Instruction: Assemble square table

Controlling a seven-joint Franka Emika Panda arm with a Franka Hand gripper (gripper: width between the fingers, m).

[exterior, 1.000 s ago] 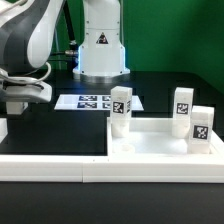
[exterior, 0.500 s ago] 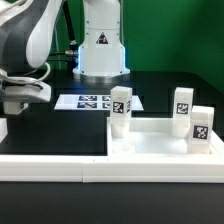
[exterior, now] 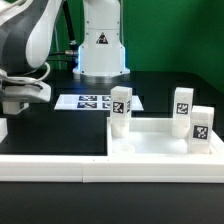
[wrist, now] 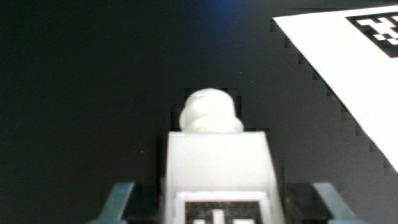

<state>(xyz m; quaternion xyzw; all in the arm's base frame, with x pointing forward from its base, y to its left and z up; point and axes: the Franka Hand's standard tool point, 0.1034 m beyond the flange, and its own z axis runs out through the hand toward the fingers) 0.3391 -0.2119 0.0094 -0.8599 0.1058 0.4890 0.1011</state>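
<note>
In the wrist view a white table leg point(wrist: 217, 150) with a black-and-white tag lies between my fingers point(wrist: 121, 200), its rounded screw tip pointing away over the black table. My gripper point(wrist: 221, 205) is shut on this leg. In the exterior view the gripper point(exterior: 8, 108) is low at the far left edge, with the leg point(exterior: 2, 128) just showing under it. The white square tabletop point(exterior: 150, 150) lies on the exterior view's right, with three tagged legs point(exterior: 120, 108) point(exterior: 182, 107) point(exterior: 200, 125) standing upright in it.
The marker board point(exterior: 95, 101) lies flat behind the tabletop and shows in the wrist view as the marker board point(wrist: 347, 50). A long white rail point(exterior: 50, 165) runs along the front. The robot base point(exterior: 100, 45) stands at the back.
</note>
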